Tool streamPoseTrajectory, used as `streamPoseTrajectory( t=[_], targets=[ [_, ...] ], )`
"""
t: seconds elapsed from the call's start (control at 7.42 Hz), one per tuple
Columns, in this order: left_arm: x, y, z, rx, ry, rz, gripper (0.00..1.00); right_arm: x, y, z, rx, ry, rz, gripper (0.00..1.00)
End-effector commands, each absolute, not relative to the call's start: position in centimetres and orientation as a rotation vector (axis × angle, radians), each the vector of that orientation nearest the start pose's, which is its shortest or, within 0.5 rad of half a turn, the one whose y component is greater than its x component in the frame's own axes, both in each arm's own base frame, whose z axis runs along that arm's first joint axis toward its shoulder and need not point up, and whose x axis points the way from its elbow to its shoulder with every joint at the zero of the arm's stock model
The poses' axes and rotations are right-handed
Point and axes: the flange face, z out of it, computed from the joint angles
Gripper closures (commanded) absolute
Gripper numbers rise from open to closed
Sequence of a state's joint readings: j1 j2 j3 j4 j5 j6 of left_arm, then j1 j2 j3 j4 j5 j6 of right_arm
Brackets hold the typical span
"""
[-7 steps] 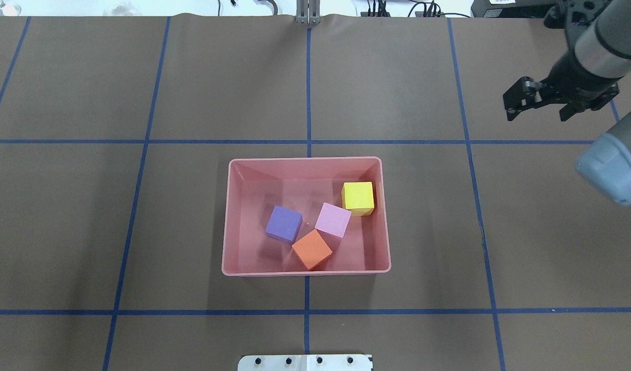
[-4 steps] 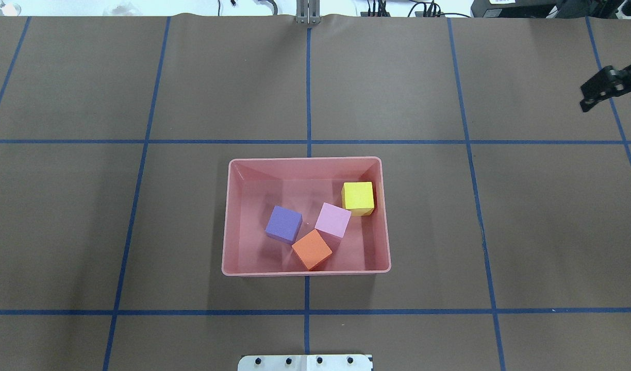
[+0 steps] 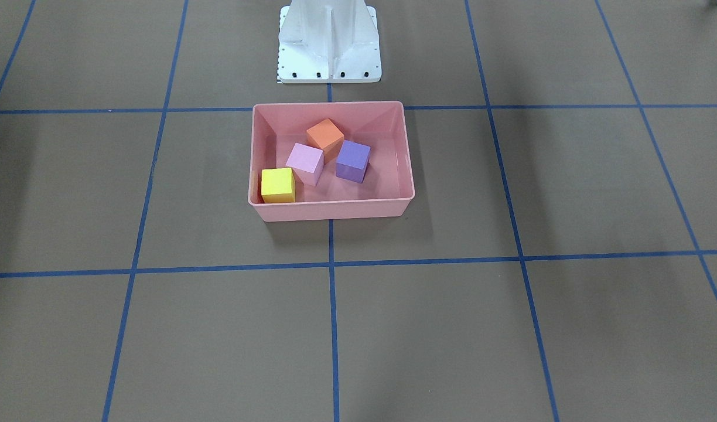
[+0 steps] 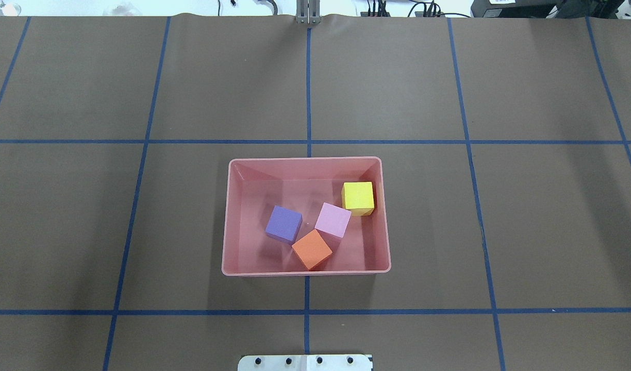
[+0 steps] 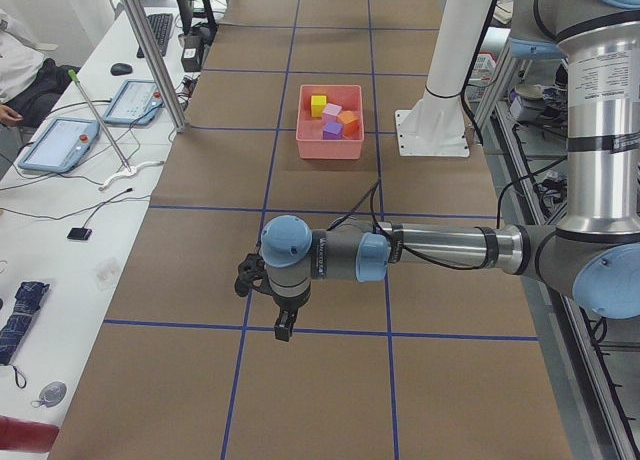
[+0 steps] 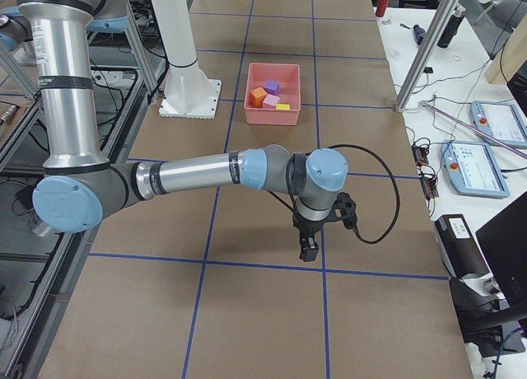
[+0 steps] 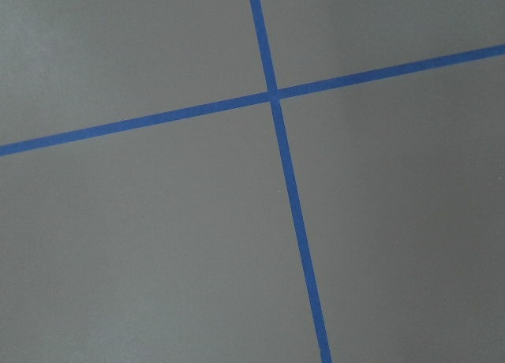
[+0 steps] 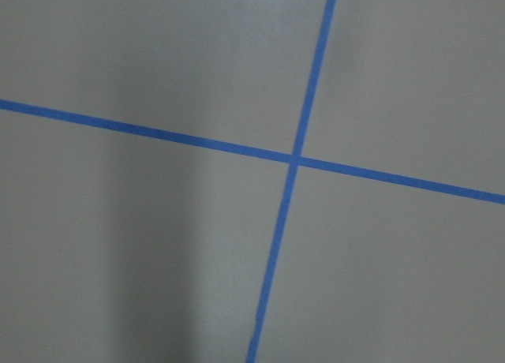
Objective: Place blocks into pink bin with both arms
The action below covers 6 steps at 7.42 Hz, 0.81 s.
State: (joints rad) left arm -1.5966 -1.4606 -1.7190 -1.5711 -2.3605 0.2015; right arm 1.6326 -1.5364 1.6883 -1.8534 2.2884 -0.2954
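The right gripper (image 6: 309, 250) has left the overhead view; it and the left gripper (image 5: 283, 326) hang well apart from the salmon-pink plastic tub (image 4: 232, 221) of foam cubes (image 4: 333, 219), their jaws' spread impossible to tell.

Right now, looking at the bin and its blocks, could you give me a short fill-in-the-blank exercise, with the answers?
The pink bin holds ____ blocks.
The yellow block sits in a ____ of the bin.
In the overhead view, the purple block is the one farthest to the ____.
Missing words: four; corner; left.
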Motion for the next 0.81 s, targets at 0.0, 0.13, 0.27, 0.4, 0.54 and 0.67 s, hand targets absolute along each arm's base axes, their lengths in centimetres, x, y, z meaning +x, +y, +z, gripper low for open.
streamPoseTrajectory(
  t=[0.0, 0.13, 0.27, 0.4, 0.54, 0.67],
  targets=[
    [-7.44, -44.57, 63.62, 0.126, 0.779, 0.18, 0.0, 10.61, -45.88, 64.48, 0.003, -0.725, -0.084, 0.0],
    [-7.44, -44.58, 63.54, 0.127, 0.779, 0.178, 0.0, 10.63, -45.98, 64.56, 0.007, -0.721, -0.055, 0.0],
    [-7.44, -44.57, 63.56, 0.125, 0.779, 0.177, 0.0, 10.64, -45.91, 64.64, 0.005, -0.72, -0.054, 0.0],
    [-7.44, -44.57, 63.56, 0.125, 0.779, 0.177, 0.0, 10.62, -45.7, 64.78, 0.002, -0.72, -0.053, 0.0],
    [-7.51, -44.48, 63.62, 0.124, 0.779, 0.175, 0.0, 10.61, -45.7, 64.77, 0.003, -0.721, -0.053, 0.0],
    [-7.51, -44.48, 63.62, 0.124, 0.779, 0.175, 0.0, 10.61, -45.7, 64.77, 0.003, -0.721, -0.053, 0.0]
  ],
)
